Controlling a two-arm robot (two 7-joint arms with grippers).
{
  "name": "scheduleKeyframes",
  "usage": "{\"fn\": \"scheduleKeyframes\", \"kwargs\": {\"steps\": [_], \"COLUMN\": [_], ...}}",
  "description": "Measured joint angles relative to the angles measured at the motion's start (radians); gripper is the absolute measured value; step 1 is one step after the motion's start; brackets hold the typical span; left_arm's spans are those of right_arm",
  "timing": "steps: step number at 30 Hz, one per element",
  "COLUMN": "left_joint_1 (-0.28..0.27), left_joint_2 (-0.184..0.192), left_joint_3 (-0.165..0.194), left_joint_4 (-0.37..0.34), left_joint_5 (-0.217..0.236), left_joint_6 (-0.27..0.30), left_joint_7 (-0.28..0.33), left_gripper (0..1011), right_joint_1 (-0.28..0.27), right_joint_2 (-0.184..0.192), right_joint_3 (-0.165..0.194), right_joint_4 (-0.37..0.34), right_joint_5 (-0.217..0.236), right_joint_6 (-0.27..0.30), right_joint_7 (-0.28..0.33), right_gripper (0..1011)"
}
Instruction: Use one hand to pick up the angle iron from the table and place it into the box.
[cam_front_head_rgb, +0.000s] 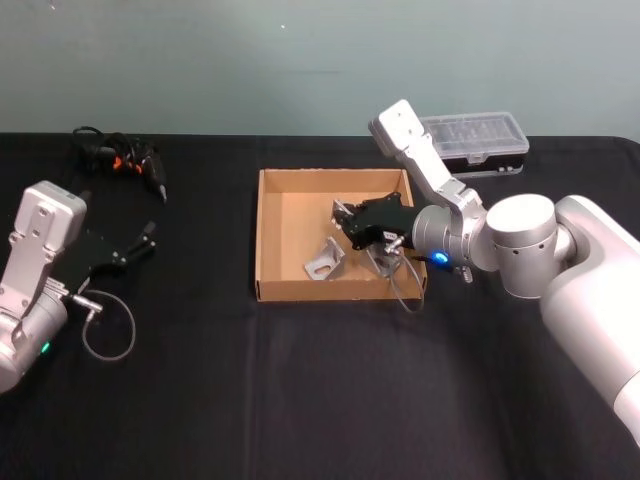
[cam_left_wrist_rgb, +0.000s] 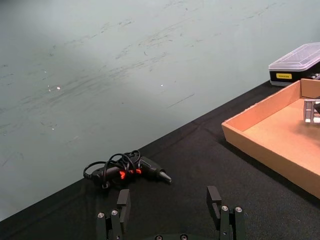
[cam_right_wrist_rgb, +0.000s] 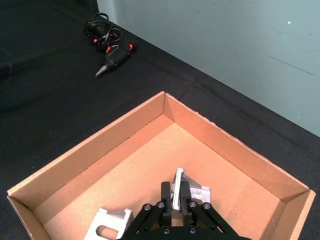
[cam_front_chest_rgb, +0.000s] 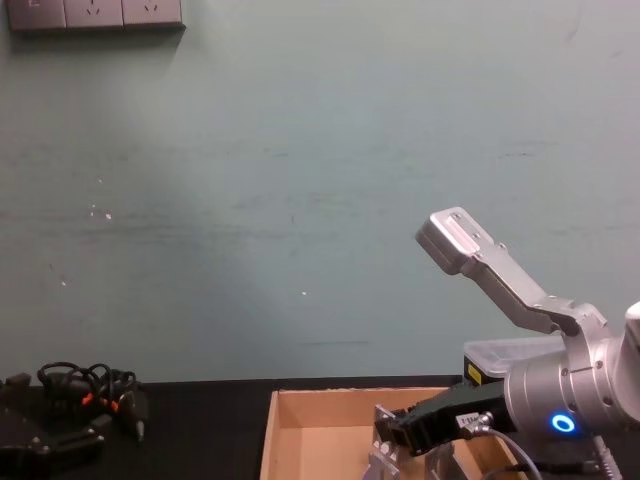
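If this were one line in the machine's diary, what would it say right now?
right tool: shut on angle iron, over box | second angle iron: in box | left tool: open, parked

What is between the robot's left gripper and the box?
Just bare black table. In the head view, nothing sits between the left gripper and the box. The black and orange tool lies farther back, off that stretch.
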Motion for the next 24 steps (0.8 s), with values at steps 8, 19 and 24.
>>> {"fn": "scheduleKeyframes", "kwargs": {"steps": [8, 19, 24], "left_joint_1": [0.0, 0.0, 0.0], "left_joint_2": [0.0, 0.0, 0.0], "left_joint_3": [0.0, 0.0, 0.0], "left_joint_4": [0.0, 0.0, 0.0], "left_joint_5": [0.0, 0.0, 0.0], "left_joint_6": [0.0, 0.0, 0.0], "left_joint_7": [0.0, 0.0, 0.0], "left_gripper": [1000, 1000, 1000], "right_joint_1": [-0.008, -0.062, -0.115], "right_joint_2": [0.0, 0.019, 0.044], "right_joint_3": [0.006, 0.045, 0.066], "right_joint_4": [-0.005, -0.091, -0.177], "right_joint_5": [-0.005, -0.006, -0.006], "right_joint_6": [-0.002, -0.049, -0.094], "right_joint_7": [-0.001, -0.053, -0.074], "right_gripper": [324, 664, 817]}}
